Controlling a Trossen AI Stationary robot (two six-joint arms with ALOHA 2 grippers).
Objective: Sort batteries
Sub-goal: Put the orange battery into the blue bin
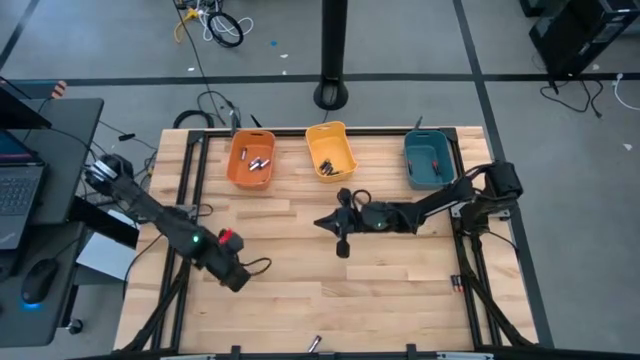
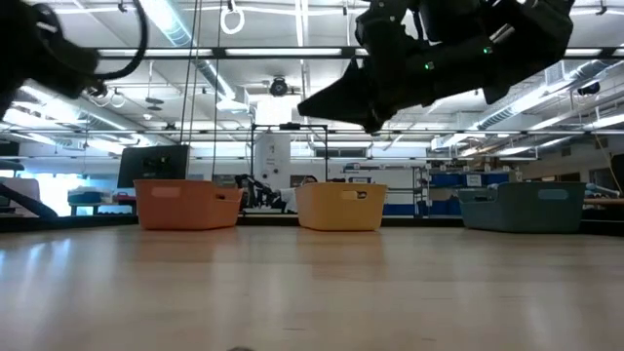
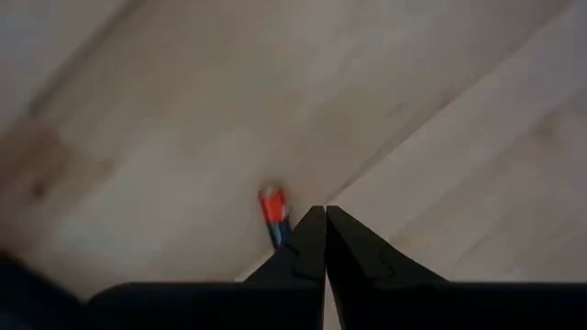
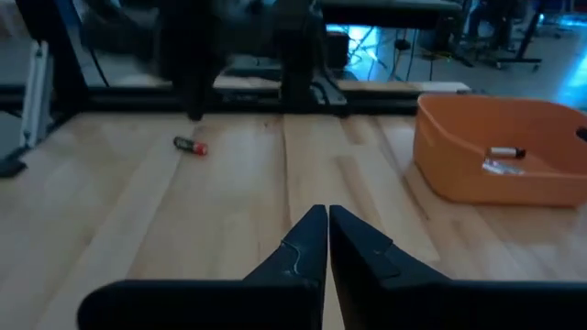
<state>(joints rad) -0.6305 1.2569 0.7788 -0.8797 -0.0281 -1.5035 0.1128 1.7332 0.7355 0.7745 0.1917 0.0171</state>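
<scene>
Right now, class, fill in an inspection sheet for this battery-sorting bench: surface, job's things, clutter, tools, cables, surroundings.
Surface: pale wooden table top, dark frame at its edges.
Job's things: batteries lie in the orange bin; dark ones in the yellow bin; teal bin contents unclear. One red-ended battery lies on the wood by the left tool.
Clutter: small items at the near edge and right frame, too small to identify.
Tools: left tool shut, empty, low over the wood; right tool shut, empty, raised mid-table.
Cables: coil on the floor; leads behind the table.
Surroundings: laptop desk at left, pole base behind.
</scene>
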